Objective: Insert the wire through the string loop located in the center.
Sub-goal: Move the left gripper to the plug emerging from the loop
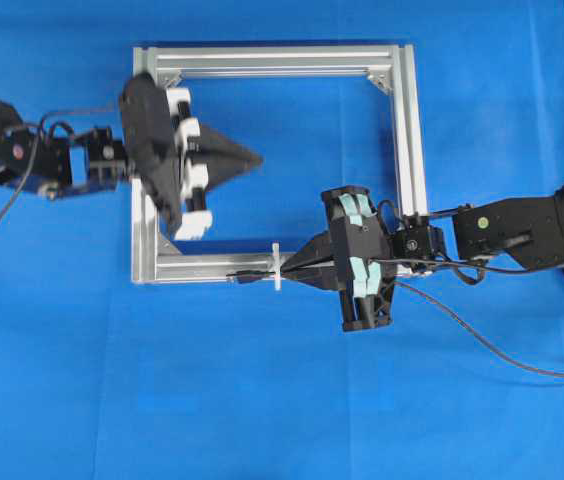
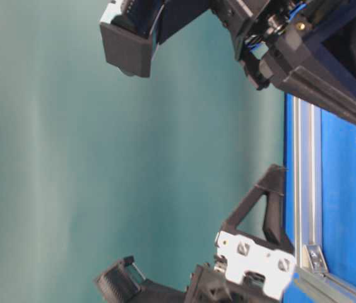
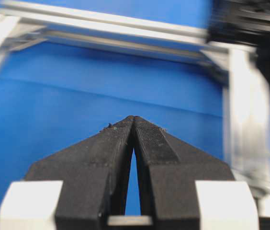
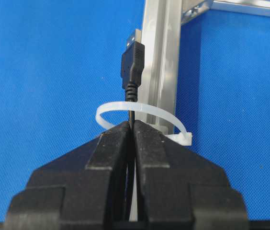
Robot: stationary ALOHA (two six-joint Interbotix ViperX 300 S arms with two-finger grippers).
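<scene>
The long thin black wire (image 4: 132, 72) lies lengthwise along the bottom bar of the square silver aluminium frame (image 1: 407, 120), its plug tip already past the small white string loop (image 4: 140, 112) and pointing toward the frame's lower-left corner. The right gripper (image 1: 302, 268) has its jaws pinched on the wire just behind the loop. Over the frame's left bar, the left gripper (image 1: 254, 158) hangs with jaws closed, empty, pointing across the blue bench (image 1: 262, 400) inside the frame.

Left hand (image 1: 252, 158) closed, empty; right hand (image 1: 295, 268) pinched closed.
</scene>
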